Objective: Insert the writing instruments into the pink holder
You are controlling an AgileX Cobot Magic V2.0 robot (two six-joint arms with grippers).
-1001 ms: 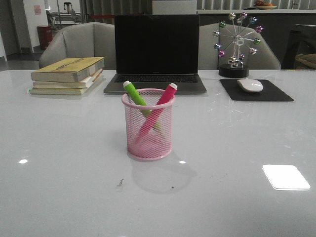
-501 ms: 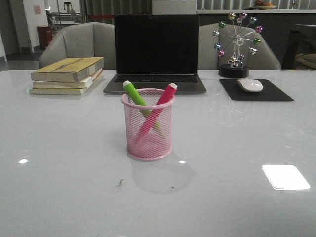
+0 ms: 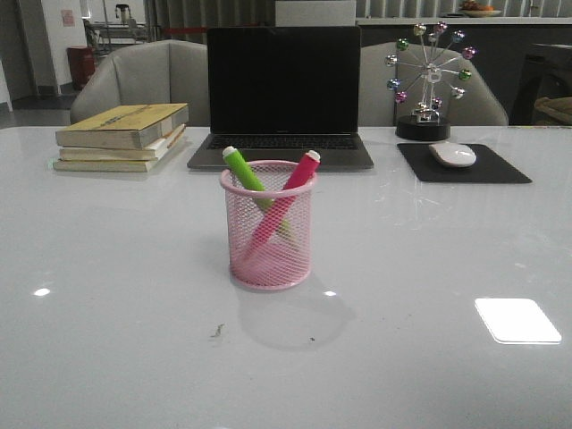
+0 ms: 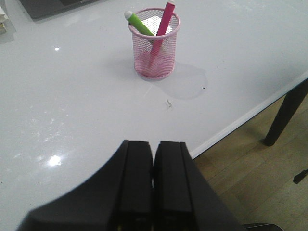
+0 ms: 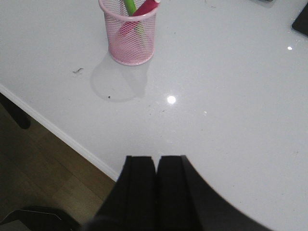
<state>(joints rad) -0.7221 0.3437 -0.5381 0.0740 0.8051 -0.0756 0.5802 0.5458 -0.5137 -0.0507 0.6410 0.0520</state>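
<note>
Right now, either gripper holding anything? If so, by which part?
Nothing held. Left gripper and right gripper are shut, empty; both markers sit in the cup.

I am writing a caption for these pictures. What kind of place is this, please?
Probably an office or study desk. A white table carries an open laptop, a mouse on its mouse pad, stacked books, and a pink holder with two markers.

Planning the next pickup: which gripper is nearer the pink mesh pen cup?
Right gripper, marginally: the pen cup looks larger there. Left gripper likewise hangs shut near the table edge.
</note>
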